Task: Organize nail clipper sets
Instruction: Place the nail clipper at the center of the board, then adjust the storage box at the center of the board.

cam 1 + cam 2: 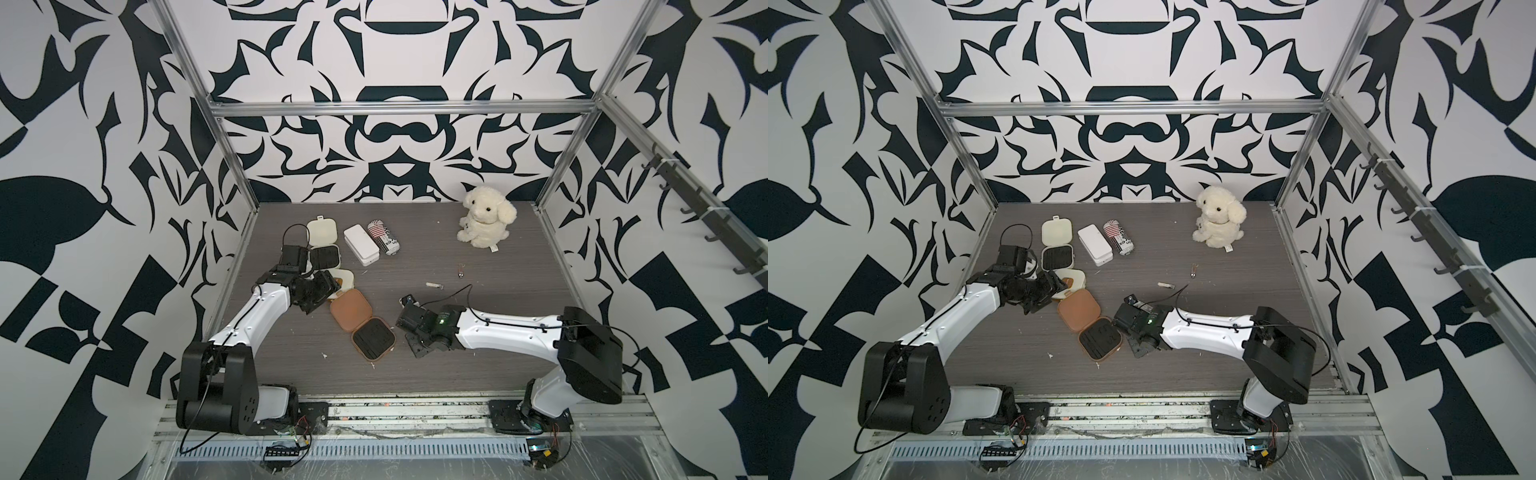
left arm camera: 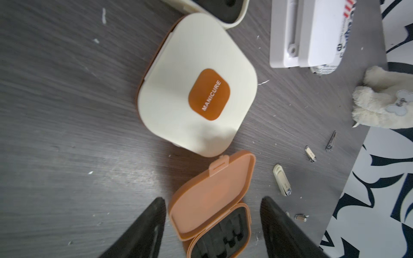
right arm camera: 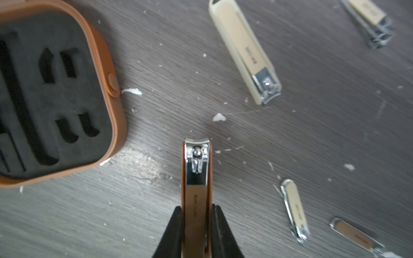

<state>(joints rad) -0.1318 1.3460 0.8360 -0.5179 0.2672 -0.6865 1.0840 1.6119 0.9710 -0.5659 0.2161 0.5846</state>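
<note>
Right gripper (image 3: 196, 206), clamped on the brown clipper (image 3: 196, 169), may jam it tilted in the tan case (image 1: 372, 340) at nine o'clock.

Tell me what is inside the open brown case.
The brown case holds a black foam insert with cut-out slots; those that show are empty. Part of it is cut off in the right wrist view, too small in top views.

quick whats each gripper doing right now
left gripper: open, holding nothing
right gripper: shut on the brown nail clipper
</note>
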